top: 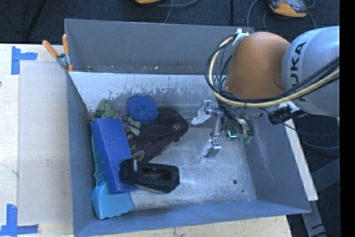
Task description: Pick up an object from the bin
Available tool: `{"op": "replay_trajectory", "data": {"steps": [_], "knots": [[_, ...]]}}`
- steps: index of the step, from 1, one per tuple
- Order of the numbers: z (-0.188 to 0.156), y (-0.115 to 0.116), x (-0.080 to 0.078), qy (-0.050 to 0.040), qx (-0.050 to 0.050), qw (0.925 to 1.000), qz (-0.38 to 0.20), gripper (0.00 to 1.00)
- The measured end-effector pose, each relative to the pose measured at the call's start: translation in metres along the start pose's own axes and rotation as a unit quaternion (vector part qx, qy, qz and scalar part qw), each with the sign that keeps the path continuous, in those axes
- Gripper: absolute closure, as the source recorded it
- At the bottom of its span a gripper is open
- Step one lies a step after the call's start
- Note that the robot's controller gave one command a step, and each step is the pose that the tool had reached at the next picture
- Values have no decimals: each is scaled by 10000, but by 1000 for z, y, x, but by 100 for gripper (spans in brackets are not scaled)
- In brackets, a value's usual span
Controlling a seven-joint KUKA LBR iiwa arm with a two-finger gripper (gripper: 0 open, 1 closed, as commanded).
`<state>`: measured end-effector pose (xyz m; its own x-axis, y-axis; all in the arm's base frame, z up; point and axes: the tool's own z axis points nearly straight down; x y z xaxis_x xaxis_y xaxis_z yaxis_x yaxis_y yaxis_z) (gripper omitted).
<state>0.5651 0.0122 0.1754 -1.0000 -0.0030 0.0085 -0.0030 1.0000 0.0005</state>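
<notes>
A: Grey metal bin [138, 55]. Any writing?
B: "KUKA" on the arm [310, 64] (partly hidden). Gripper [212, 133] hangs over bare floor, whether apart or together unclear; dark soft lump [161, 131] lies just left, blue fuzzy ball [142, 108] beyond.

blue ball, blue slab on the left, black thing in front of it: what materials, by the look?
Blue ball: fuzzy, matte, ragged outline; probably yarn or soft fibre.
Blue slab: smooth flat faces and straight edges; looks like rigid plastic, though coated board is possible.
Black object: pale sheen along its top and rounded moulded corners; likely hard plastic, semi-gloss.
</notes>
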Motion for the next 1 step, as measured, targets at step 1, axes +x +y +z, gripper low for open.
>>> {"op": "replay_trajectory", "data": {"steps": [1], "knots": [[-4,0,-2,-38,0,10000,1,0]]}}
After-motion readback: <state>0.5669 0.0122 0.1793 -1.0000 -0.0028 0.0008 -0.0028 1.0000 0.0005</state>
